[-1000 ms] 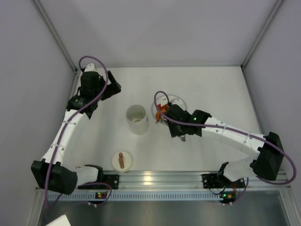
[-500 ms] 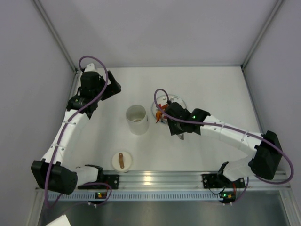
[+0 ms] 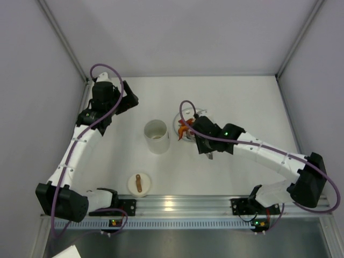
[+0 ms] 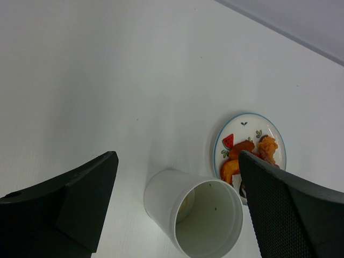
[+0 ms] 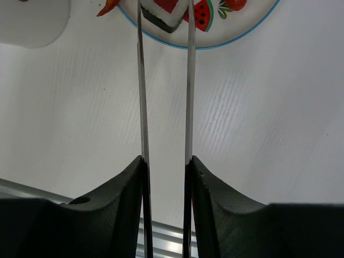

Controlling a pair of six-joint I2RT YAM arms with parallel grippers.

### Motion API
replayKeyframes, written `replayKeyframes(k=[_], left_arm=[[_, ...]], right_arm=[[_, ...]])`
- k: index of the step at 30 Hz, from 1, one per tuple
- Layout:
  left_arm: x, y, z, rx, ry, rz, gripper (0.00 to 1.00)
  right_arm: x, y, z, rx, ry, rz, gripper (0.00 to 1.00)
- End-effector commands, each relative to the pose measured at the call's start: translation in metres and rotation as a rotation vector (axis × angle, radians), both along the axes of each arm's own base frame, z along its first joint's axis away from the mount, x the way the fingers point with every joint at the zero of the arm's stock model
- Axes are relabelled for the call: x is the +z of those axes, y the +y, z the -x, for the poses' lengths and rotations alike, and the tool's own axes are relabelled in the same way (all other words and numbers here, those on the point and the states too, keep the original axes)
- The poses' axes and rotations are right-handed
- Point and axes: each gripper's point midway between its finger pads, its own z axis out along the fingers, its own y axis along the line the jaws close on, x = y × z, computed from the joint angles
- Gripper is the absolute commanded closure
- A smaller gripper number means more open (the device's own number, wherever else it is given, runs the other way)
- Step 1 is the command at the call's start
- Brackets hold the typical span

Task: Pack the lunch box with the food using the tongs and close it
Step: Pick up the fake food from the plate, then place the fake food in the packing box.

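Observation:
My right gripper [image 5: 165, 172] is shut on the silver tongs [image 5: 142, 97], one slim arm against each finger. The tong arms reach onto the plate [image 5: 236, 32] and flank a black-and-white sushi cube [image 5: 165, 13]; their tips run off the frame's top. Orange and red food [image 3: 185, 127] lies on the plate just left of that wrist. The white lunch box [image 3: 156, 135] stands open and upright left of the plate, with a pale piece [image 4: 185, 207] inside. Its lid [image 3: 138, 184] with the brown strap lies near the front rail. My left gripper [image 3: 130, 99] hangs open at the back left, holding nothing.
The plate [image 4: 244, 119] carries watermelon marks and a blue rim. Grey walls close the table at the back and both sides. An aluminium rail [image 3: 177, 204] runs along the near edge. The right forearm [image 3: 258, 153] stretches diagonally over the right half of the table.
The right gripper has squeezed narrower, bringing the tong arms closer together around the sushi cube. The right wrist shifted slightly right and toward the plate. The left arm has not moved.

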Motion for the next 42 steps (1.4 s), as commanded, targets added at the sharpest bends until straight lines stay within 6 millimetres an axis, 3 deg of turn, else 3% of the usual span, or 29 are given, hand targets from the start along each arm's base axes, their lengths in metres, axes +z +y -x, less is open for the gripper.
replayKeyframes(k=[1,8,14,20,23,31,35,42], left_arm=[[0.001,-0.002,-0.002,-0.007,-0.008,0.001,0.01],[0.001,-0.003,-0.002,-0.009,-0.006,0.005,0.01],[-0.001,-0.002,-0.002,-0.007,-0.004,0.002,0.01],[0.000,-0.003,-0.003,-0.010,-0.003,0.004,0.01],[0.000,-0.003,-0.002,-0.008,-0.005,0.004,0.01],[0.000,-0.003,-0.003,-0.010,-0.003,0.004,0.01],[0.000,-0.003,-0.002,-0.011,-0.004,0.001,0.01],[0.000,-0.002,-0.002,-0.008,-0.002,0.000,0.01]], right_arm=[[0.055,-0.010,-0.013,-0.038,-0.124,-0.048,0.75],[0.100,-0.009,-0.014,-0.015,-0.179,-0.098,0.75],[0.142,0.013,-0.010,0.070,-0.195,-0.210,0.76],[0.168,0.041,0.001,0.173,-0.190,-0.294,0.76],[0.170,0.056,0.009,0.215,-0.177,-0.306,0.76],[0.152,0.095,0.035,0.312,-0.115,-0.293,0.74],[0.143,0.100,0.040,0.323,-0.094,-0.285,0.67],[0.146,0.099,0.036,0.316,-0.124,-0.271,0.53]])
